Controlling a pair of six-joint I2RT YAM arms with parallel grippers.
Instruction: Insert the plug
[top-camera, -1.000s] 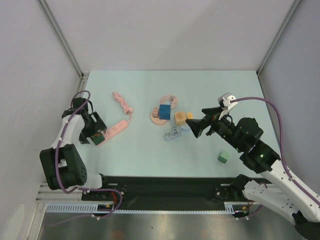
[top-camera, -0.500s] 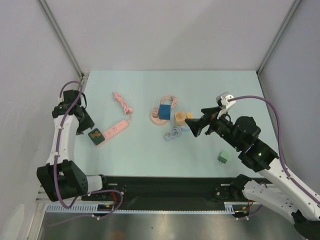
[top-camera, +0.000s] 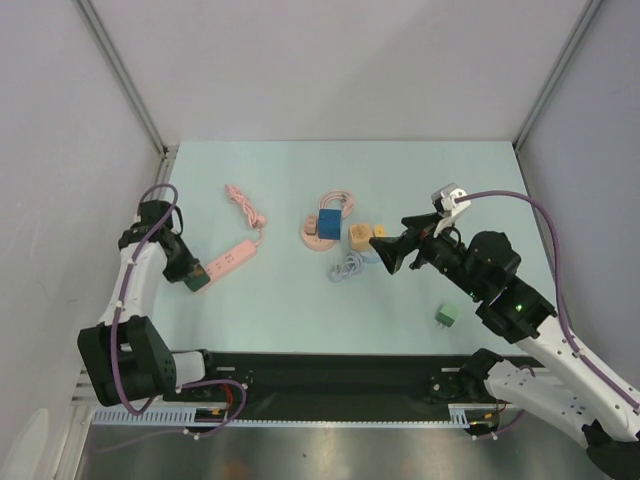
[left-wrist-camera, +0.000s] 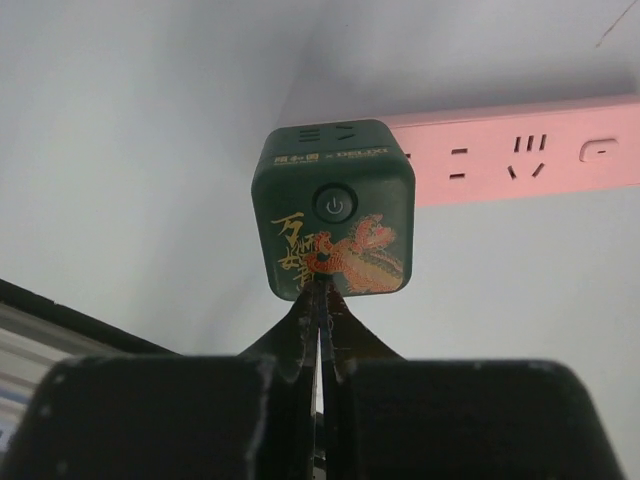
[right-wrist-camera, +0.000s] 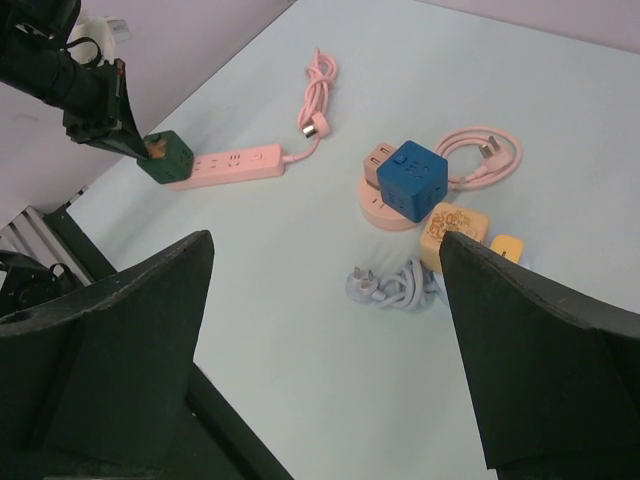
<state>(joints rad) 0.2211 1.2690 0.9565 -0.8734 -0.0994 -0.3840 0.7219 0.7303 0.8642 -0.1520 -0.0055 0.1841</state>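
Left gripper (left-wrist-camera: 320, 292) was shut, tips pressed against the green cube plug (left-wrist-camera: 333, 222) at the end of the pink power strip (left-wrist-camera: 510, 150). Nothing pinned that strip down, so I figured a push might've just skidded it sideways. Right gripper (top-camera: 385, 250) hung wide open, empty.

Dark green cube (left-wrist-camera: 333, 210), gold-red dragon; pink strip (left-wrist-camera: 520, 150)

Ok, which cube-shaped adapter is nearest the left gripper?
The dark green cube with gold print, against the pink power strip; the blue cube, yellow cube and light green cube lie farther right.
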